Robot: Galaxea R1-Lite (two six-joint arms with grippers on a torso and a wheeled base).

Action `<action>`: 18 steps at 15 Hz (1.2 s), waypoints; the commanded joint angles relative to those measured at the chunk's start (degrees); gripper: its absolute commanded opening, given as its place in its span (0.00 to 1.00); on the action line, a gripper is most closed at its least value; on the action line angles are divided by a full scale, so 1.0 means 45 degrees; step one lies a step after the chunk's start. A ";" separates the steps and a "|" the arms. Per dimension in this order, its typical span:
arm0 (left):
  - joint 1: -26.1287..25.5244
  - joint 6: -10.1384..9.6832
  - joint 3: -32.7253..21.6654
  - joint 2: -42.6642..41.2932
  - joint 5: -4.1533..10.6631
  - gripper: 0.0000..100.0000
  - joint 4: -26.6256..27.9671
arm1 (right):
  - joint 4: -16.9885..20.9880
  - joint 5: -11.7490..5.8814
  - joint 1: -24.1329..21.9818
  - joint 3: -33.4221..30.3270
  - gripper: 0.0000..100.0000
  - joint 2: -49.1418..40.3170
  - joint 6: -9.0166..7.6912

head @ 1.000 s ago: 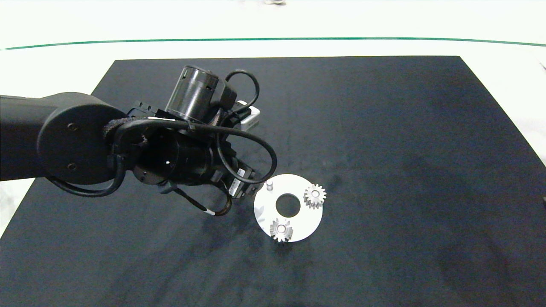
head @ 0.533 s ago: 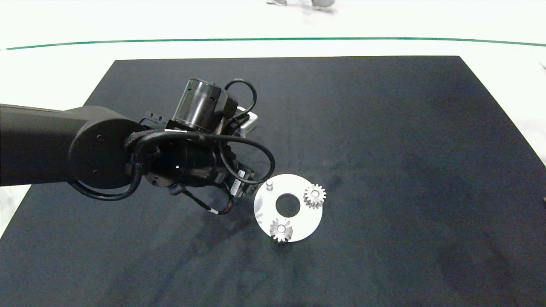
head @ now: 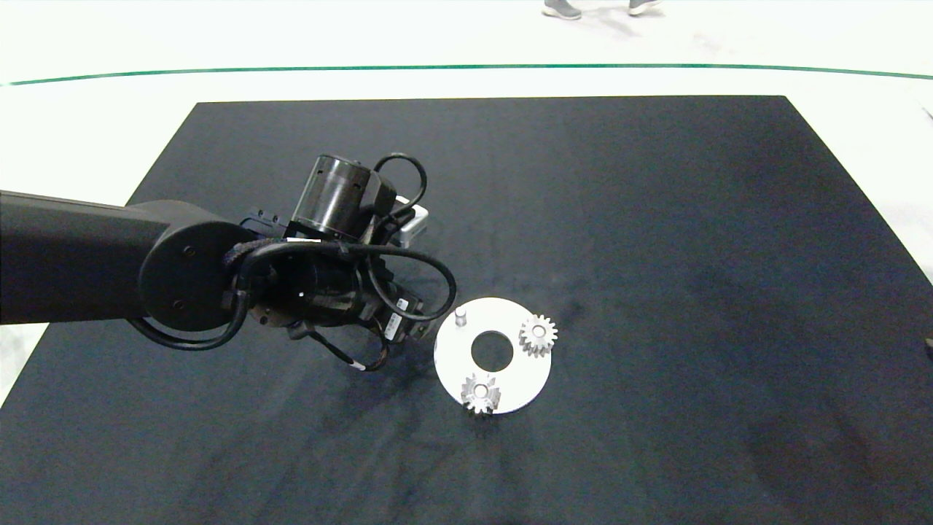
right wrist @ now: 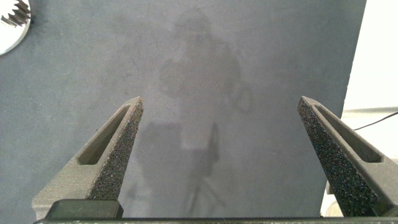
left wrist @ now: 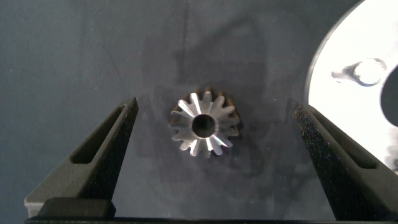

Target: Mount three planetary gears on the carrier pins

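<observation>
The white disc (head: 452, 357) lies on the black mat, right of centre. Two planetary gears (head: 538, 335) (head: 480, 394) sit on two of its carrier pins. One pin (head: 460, 316) stands bare at the disc's far left side. My left arm (head: 321, 292) reaches in from the left, and its wrist hides the mat just left of the disc. In the left wrist view, my left gripper (left wrist: 214, 115) is open over a third gear (left wrist: 204, 127), which lies flat on the mat between the fingers, apart from both. The disc's edge (left wrist: 336, 93) and the bare pin (left wrist: 367, 70) are close beside it. My right gripper (right wrist: 221, 106) is open over bare mat.
The black mat (head: 656, 219) covers most of the white table, with wide bare areas of mat to the right and front. A green line (head: 466, 67) runs across the far side. A person's shoes (head: 561, 9) show at the top edge.
My left arm has sunk lower beside the disc. The shoes at the top edge have moved to the right. Disc and mounted gears are unmoved.
</observation>
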 commanded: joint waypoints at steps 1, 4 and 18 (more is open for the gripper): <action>0.0119 0.0031 0.0030 0.0037 0.0012 0.99 0.0035 | 0.0030 -0.0014 0.0008 0.0017 1.00 0.0026 -0.0022; 0.0216 0.0129 0.0049 0.0037 0.0012 0.93 0.0055 | 0.0030 -0.0014 0.0008 0.0017 1.00 0.0026 -0.0022; 0.0158 0.0109 0.0108 0.0115 -0.0008 0.65 0.0113 | 0.0030 -0.0014 0.0008 0.0017 1.00 -0.0033 -0.0022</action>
